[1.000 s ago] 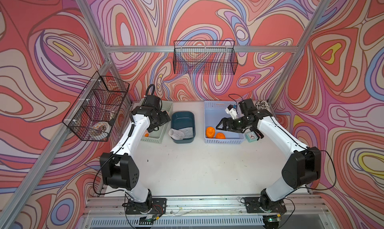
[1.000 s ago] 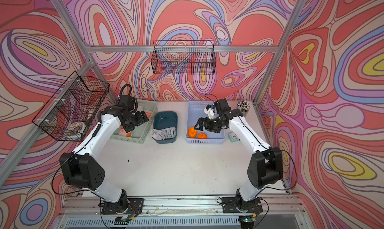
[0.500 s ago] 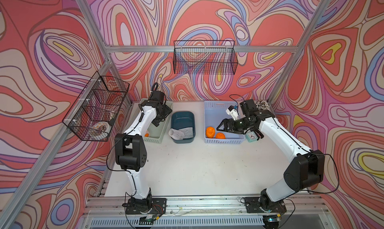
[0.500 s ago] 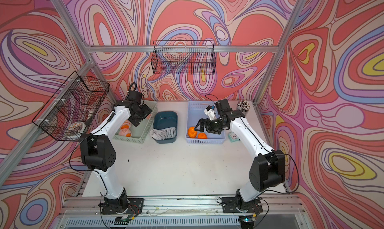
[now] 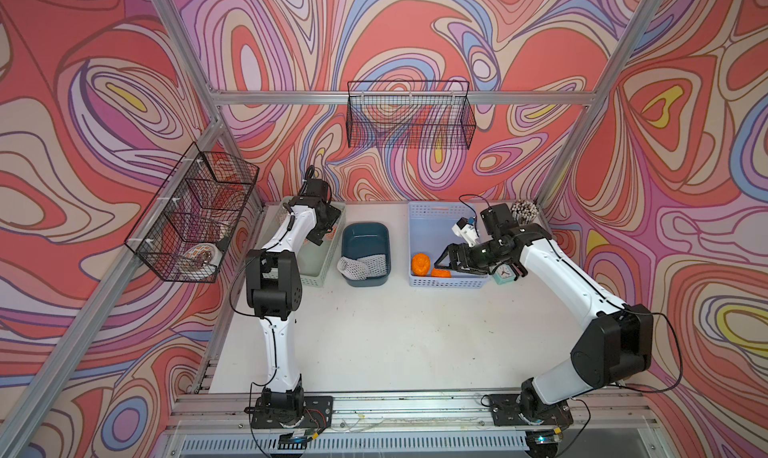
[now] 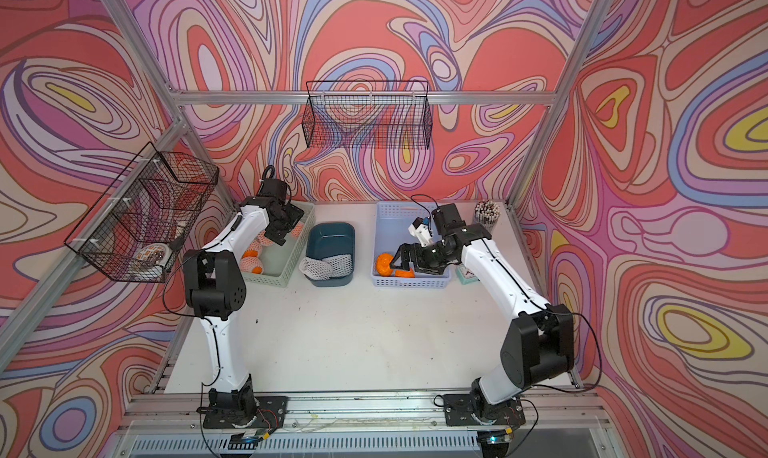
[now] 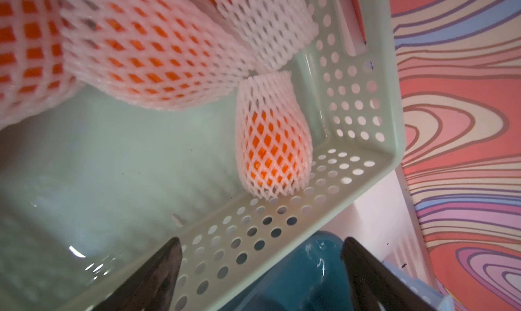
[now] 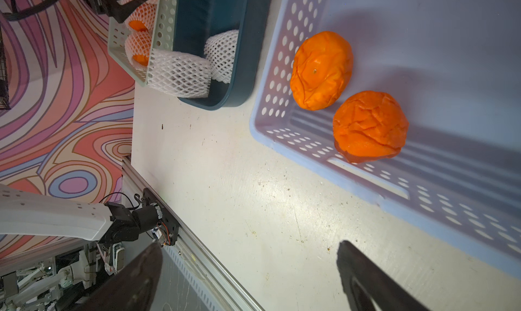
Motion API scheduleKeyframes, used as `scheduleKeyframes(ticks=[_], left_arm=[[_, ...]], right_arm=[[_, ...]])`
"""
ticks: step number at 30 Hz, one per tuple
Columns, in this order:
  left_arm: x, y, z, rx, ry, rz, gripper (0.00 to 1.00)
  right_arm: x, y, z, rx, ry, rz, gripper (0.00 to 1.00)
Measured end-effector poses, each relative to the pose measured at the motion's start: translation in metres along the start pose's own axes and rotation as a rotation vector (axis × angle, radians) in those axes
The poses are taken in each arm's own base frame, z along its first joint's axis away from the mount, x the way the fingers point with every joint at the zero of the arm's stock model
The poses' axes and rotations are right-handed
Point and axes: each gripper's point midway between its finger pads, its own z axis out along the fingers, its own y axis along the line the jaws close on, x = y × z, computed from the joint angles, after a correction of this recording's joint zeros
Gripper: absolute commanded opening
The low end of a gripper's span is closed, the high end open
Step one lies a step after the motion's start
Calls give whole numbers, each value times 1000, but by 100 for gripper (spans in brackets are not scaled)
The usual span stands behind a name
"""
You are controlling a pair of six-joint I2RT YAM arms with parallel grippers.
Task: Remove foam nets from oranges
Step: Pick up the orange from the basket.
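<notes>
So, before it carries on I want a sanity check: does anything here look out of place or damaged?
One empty net hangs over the teal bin's rim, partly outside, while a second net lies inside. Both bare oranges in the blue basket have creased, dented skin, not smooth peel.

Here's a robot lab test cell, folks: swirly pink-and-purple printed wall panels (image 5: 104,103) boxed in by a bare aluminium strut frame (image 5: 291,99), a white-and-black left robot arm (image 5: 291,236) and a matching right robot arm (image 5: 561,273) bolted to a slotted metal rail (image 5: 415,408) along the lower edge, beside a scuffed white counter (image 5: 395,331).
</notes>
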Motion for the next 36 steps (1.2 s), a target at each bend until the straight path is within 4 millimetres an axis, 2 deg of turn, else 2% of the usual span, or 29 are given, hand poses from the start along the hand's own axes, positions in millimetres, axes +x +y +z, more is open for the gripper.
scheduleKeyframes(ticks=[5, 11, 22, 28, 36], left_arm=[[-9, -13, 18, 9, 1, -30, 91], [-7, -17, 35, -14, 25, -43, 91], [-7, -7, 50, -73, 46, -58, 91], [-12, -17, 59, -62, 40, -56, 89], [-7, -2, 67, -117, 62, -45, 89]], right_arm=[[2, 0, 1, -8, 5, 3, 98], [2, 0, 3, -15, 13, 6, 98], [3, -5, 10, -10, 37, 2, 98], [4, -5, 11, -13, 43, 3, 98], [5, -7, 14, -14, 54, 7, 98]])
